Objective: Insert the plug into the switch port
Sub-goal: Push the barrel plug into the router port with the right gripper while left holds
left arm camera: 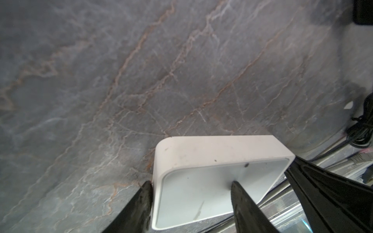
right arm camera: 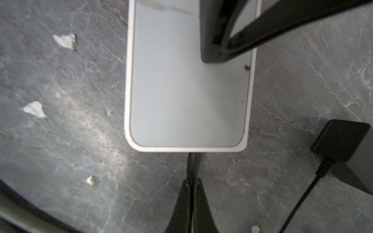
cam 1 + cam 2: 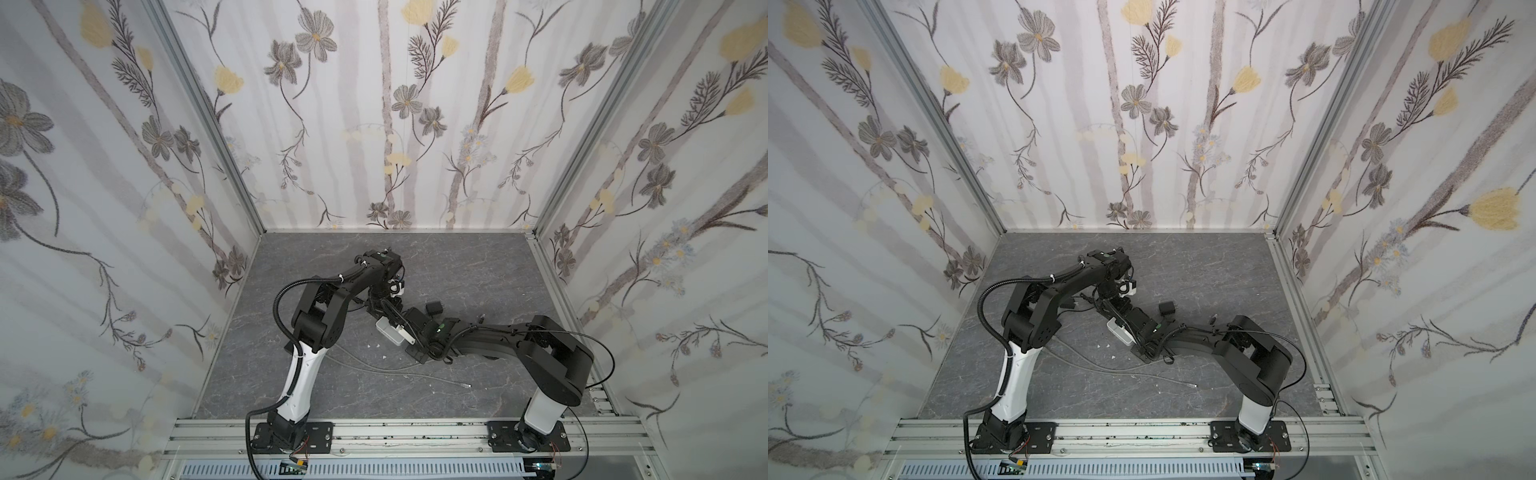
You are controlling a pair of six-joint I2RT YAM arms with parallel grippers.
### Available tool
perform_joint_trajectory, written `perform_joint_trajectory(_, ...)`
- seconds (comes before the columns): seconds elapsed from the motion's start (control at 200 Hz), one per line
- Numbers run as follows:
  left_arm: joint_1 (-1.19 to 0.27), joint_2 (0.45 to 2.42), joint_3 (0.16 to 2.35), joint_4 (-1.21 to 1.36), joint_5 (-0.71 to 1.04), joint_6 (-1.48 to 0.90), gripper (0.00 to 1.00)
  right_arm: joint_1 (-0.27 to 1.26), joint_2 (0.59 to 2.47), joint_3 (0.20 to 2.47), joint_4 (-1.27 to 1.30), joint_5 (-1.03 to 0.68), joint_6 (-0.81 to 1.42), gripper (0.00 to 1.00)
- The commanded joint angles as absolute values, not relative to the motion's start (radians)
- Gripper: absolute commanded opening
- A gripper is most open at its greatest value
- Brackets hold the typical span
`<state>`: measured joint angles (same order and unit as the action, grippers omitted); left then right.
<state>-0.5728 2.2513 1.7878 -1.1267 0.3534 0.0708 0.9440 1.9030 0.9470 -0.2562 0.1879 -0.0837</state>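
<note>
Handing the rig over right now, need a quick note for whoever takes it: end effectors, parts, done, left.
Left end effector: open, one finger beside the white box's side wall, one over its grey top.
Right end effector: shut on the plug, tip at the box's short side face.
Done: plug grasped, lined up at the box.
Left: port hidden, seating unconfirmed; likely push home, then release.

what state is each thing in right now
switch, lying flat, top up
plug, gripped, tip at the switch's short side; seating hidden
left gripper, open, one finger beside switch, one over its top
right gripper, shut on plug
adapter, lying loose
grey cable, lying loose, end unplugged
</note>
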Motion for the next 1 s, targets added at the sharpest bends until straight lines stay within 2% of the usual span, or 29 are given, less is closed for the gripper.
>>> perform_joint_trajectory(0.0,-0.579,2.275,1.776,-1.140,0.437,0.053,0.58,0.945,1.892,0.941,-0.058,0.188,-0.101,0.02)
perform_joint_trajectory(0.53,-0.585,2.275,1.775,-1.141,0.453,0.061,0.58,0.946,1.904,0.966,0.078,0.179,-0.313,0.02)
perform_joint_trajectory(0.994,-0.588,2.276,1.776,-1.150,0.439,0.070,0.57,0.946,1.928,1.060,0.121,0.193,-0.341,0.02)
